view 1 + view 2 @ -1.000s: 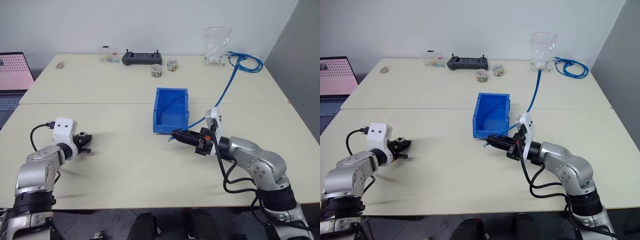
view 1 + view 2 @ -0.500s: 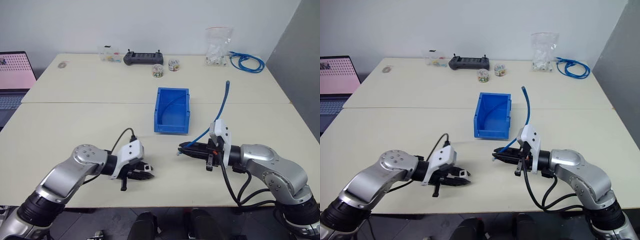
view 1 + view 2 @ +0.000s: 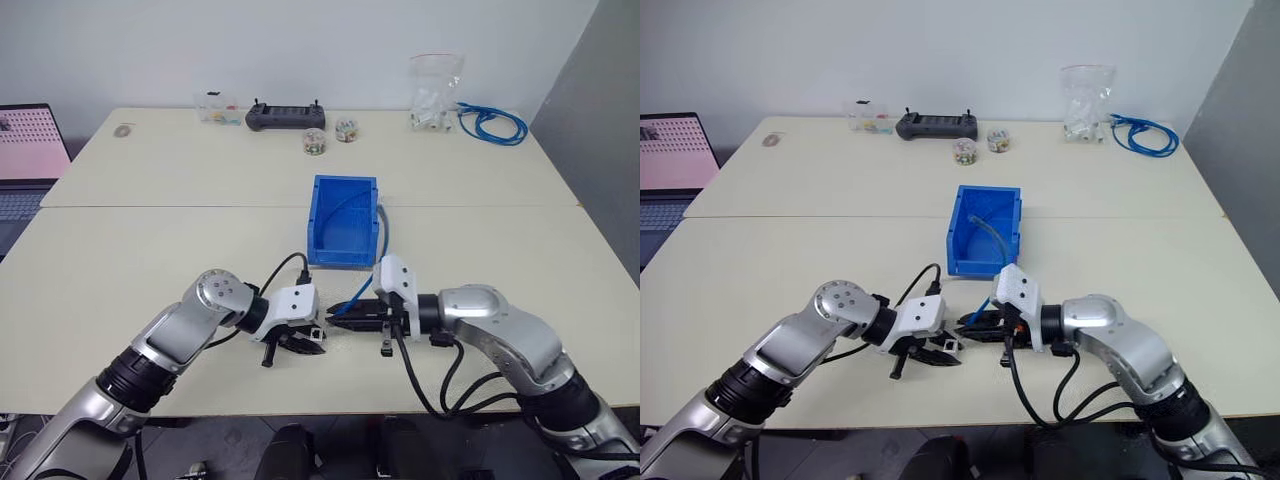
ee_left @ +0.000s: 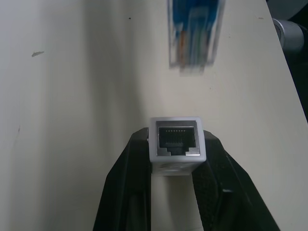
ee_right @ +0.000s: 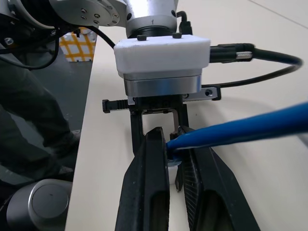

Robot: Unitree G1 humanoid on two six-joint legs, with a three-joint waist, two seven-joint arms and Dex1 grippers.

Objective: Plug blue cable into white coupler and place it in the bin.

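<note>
My left gripper (image 4: 174, 159) is shut on the white coupler (image 4: 174, 143), a tiny boxy block whose open socket faces the cable's plug (image 4: 195, 33) a short way off. My right gripper (image 5: 171, 137) is shut on the blue cable (image 5: 240, 126) just behind that plug. In the head views both grippers meet near the table's front middle, the left gripper (image 3: 310, 345) pointing right and the right gripper (image 3: 335, 320) pointing left, tips almost touching. The cable (image 3: 381, 235) arcs back from the right gripper toward the bin (image 3: 345, 222), which stands just behind.
At the table's far edge lie a black controller (image 3: 284, 115), small jars (image 3: 313, 141), a clear bag of white parts (image 3: 435, 95) and a coiled blue cable bundle (image 3: 492, 125). A laptop (image 3: 28, 150) sits at the far left.
The left arm swung in from the left side to the front middle with the coupler. The right gripper moved left to face it. The cable's trailing length dropped beside the bin.
</note>
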